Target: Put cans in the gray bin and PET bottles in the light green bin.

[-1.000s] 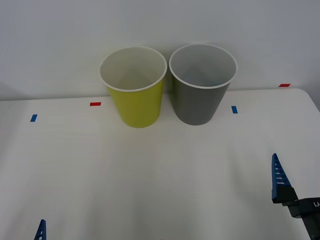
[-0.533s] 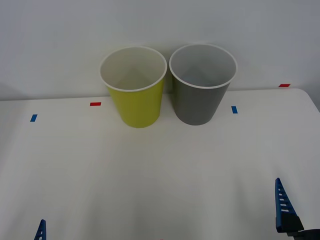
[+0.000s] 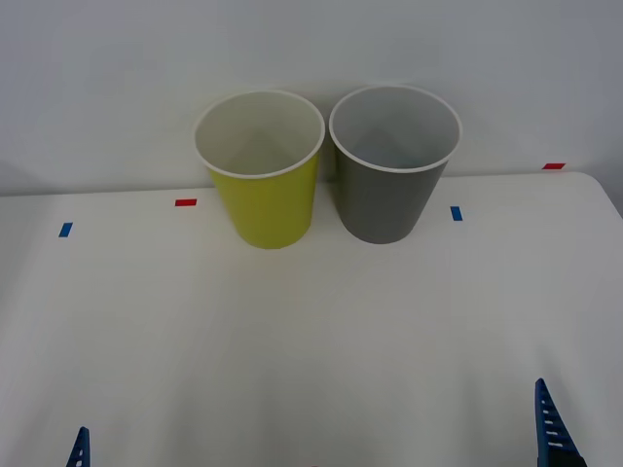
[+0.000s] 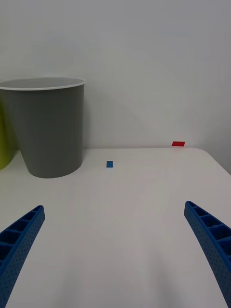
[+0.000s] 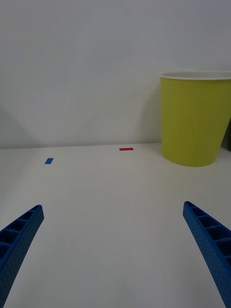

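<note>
Two bins, light green bin (image 3: 261, 170) beside gray bin (image 3: 393, 165)

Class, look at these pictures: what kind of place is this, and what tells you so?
Probably a robot test bench: a bare white table against a plain wall, small tape markers, a yellow-green bin beside a gray bin, both grippers open near the table's front edge.

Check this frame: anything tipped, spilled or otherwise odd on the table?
Nothing stands out. The green bin and gray bin stand upright side by side at the table's far edge, with nothing spilled.
</note>
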You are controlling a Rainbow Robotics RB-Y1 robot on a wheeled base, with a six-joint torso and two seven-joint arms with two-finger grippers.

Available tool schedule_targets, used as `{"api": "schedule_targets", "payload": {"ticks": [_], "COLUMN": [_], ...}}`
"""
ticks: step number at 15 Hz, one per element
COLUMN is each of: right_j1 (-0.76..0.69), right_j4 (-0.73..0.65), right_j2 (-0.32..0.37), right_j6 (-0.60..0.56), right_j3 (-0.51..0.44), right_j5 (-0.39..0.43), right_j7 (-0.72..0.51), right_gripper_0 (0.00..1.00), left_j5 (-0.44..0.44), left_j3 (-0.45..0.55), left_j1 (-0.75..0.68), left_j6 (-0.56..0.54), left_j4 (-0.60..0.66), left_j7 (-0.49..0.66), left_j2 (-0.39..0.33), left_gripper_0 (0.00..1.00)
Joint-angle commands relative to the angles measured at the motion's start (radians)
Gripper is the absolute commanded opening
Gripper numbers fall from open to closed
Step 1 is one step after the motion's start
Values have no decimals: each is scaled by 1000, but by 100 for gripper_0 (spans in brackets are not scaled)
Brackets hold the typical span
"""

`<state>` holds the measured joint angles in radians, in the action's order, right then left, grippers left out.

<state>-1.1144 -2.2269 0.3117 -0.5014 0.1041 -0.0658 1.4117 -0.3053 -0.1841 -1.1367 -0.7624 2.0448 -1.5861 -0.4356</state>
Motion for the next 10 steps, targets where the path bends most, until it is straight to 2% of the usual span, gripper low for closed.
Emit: {"api": "schedule_targets", "payload": {"ticks": [1,10], "right_j1": [-21,-21], "right_j4": [0,0], "right_j2": [1,1], "right_j6": [-14,-14], "right_j3": [3,3], "right_j5": [1,1], "right_j7": [0,0], "right_gripper_0": [100,100], "left_j5": [0,0], "left_j3": [0,0], "left_j1": [0,0], "left_j6": [0,0], "left_j4": [0,0], "left_j7": [0,0], "left_j2": [0,0], "left_gripper_0": [100,100]}}
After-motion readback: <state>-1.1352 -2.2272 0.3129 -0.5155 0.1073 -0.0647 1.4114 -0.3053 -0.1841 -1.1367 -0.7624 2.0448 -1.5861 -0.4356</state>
